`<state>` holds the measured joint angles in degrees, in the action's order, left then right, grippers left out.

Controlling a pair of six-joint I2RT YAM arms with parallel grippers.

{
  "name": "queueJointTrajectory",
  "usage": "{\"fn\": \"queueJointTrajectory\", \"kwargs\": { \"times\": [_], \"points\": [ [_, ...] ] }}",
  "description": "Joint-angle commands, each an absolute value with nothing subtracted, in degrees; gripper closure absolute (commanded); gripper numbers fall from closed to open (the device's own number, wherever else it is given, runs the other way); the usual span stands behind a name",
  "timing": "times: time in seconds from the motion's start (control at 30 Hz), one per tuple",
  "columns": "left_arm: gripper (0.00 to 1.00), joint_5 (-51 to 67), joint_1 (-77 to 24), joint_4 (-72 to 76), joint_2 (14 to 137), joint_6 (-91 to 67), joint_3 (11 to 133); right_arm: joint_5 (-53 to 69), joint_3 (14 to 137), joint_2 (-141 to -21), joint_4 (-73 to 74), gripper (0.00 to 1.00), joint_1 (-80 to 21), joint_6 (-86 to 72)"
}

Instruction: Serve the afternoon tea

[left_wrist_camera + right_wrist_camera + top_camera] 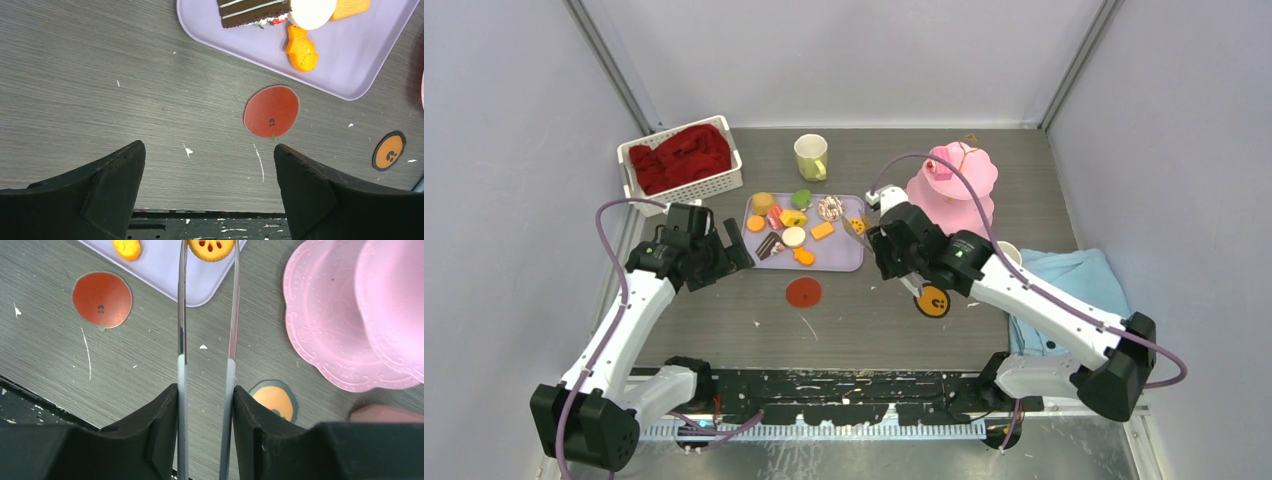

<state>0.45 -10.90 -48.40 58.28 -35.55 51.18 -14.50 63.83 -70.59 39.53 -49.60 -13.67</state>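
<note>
— Pincers, two: right gripper clenched on metal tongs; left gripper spread, empty.
— Rest?
— One pink three-tier stand, one lilac tray, one pale yellow-green mug. Right wrist view shows tongs pinching one round yellow jam biscuit at the tray's corner.

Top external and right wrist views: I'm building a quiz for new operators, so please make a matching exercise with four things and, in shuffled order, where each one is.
Things
1. red cloth
2. yellow-green mug
3. red disc
4. tongs

Places
A. clamped in the right end effector
B. flat on the table, just on the near side of the lilac tray
C. in the white basket
D. upright, beyond the tray's far edge

Pairs: 1-C, 2-D, 3-B, 4-A
</note>
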Motion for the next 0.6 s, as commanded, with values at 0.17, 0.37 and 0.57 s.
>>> {"fn": "queueJointTrajectory", "kwargs": {
  "times": [0.17, 0.37, 0.57],
  "points": [
    [0.01, 0.2, -11.1, -46.1, 58.5, -35.1, 52.2, -23.3, 75.0, -60.2, 48.9, 0.7, -48.9, -13.8],
    [0.01, 0.5, -11.1, -46.3, 58.3, -35.2, 52.8, -27.9, 82.6, -59.1, 52.4, 0.69, -48.8, -11.9],
    [0.01, 0.0, -11.2, -46.5, 57.7, -35.0, 53.1, -33.7, 87.6, -57.9, 56.1, 0.68, -48.4, -10.7]
  ]
}}
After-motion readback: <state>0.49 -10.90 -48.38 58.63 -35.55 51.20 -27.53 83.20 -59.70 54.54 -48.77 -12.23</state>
